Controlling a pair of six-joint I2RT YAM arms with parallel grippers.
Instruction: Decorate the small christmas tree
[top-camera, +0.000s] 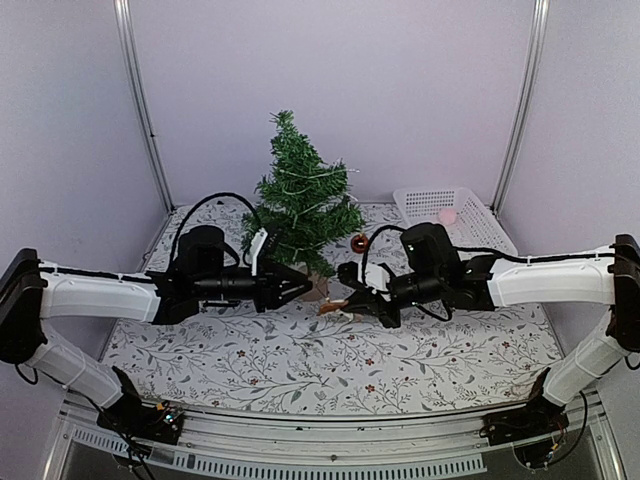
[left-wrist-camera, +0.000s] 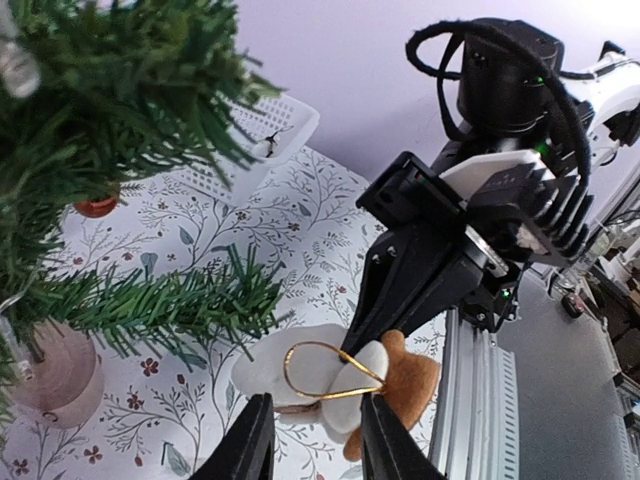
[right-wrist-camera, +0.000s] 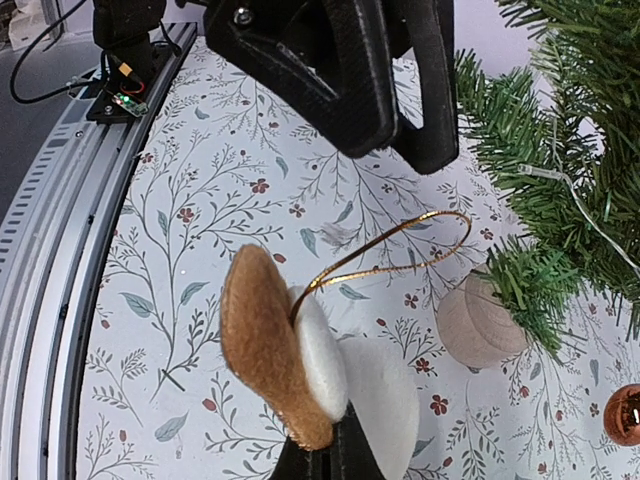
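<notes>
The small christmas tree (top-camera: 296, 200) stands at the back centre on its pale wooden stump (left-wrist-camera: 60, 375). My right gripper (right-wrist-camera: 330, 460) is shut on a brown and white felt ornament (right-wrist-camera: 270, 345) and holds it above the cloth near the stump, with its gold loop (right-wrist-camera: 400, 250) sticking out toward the tree. My left gripper (left-wrist-camera: 315, 440) is open, its two fingers (left-wrist-camera: 250, 445) on either side of the loop's near end, just short of it. In the top view the left gripper (top-camera: 300, 290) and the right gripper (top-camera: 350, 302) meet in front of the tree.
A copper ball (top-camera: 358, 242) hangs on a low branch at the right. A white basket (top-camera: 450, 210) with a pink thing (top-camera: 447, 216) in it stands at the back right. A light string runs through the branches. The floral cloth (top-camera: 330, 360) covers the table.
</notes>
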